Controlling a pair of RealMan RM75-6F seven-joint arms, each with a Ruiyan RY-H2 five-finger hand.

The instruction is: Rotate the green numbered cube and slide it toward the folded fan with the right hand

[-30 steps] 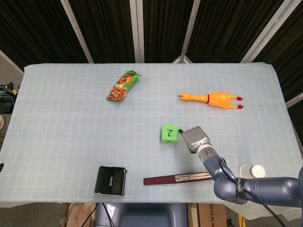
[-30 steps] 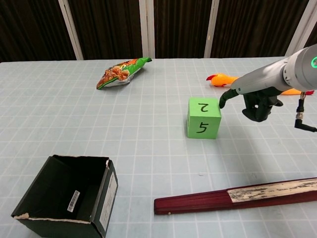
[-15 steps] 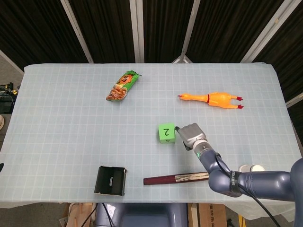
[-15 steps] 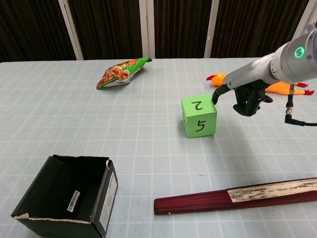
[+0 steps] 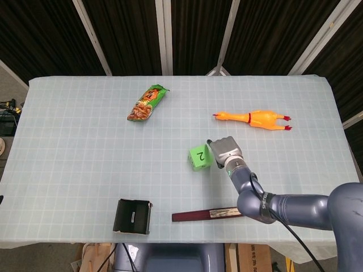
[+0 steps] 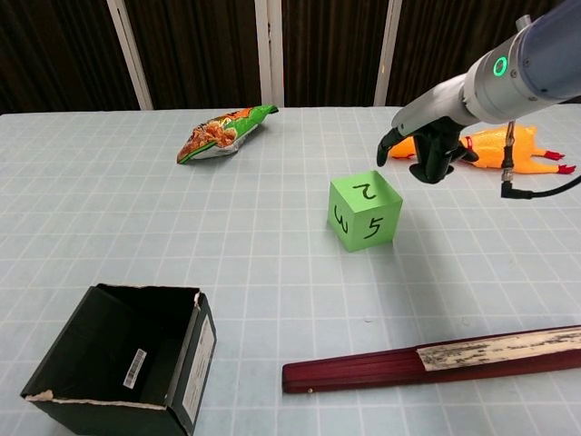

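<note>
Turning the cube (image 6: 363,211) is partly done by the look of it: it sits cornerwise on the table (image 5: 74,141), showing a 2 on top and a 3 and a 5 on its near faces, roughly mid-table and slightly right. The right hand (image 6: 427,150) hangs just beyond its far right corner, lifted clear in the chest view, fingers curled in and holding nothing, one fingertip (image 6: 384,145) poking out toward the left. To finish well, that fingertip should probably come down against the far face and push evenly toward the near edge, low on the cube so it slides rather than tips.

The fan (image 6: 434,359) lies folded along the near edge, to the right, well apart from the cube with bare cloth between, so nothing blocks the path. A rubber chicken (image 5: 253,119) lies close behind the hand on the far right; the wrist should avoid brushing it. A snack bag (image 5: 147,102) sits far left, and an open black box (image 6: 127,371) near left, both out of the way. The left hand is not visible.
</note>
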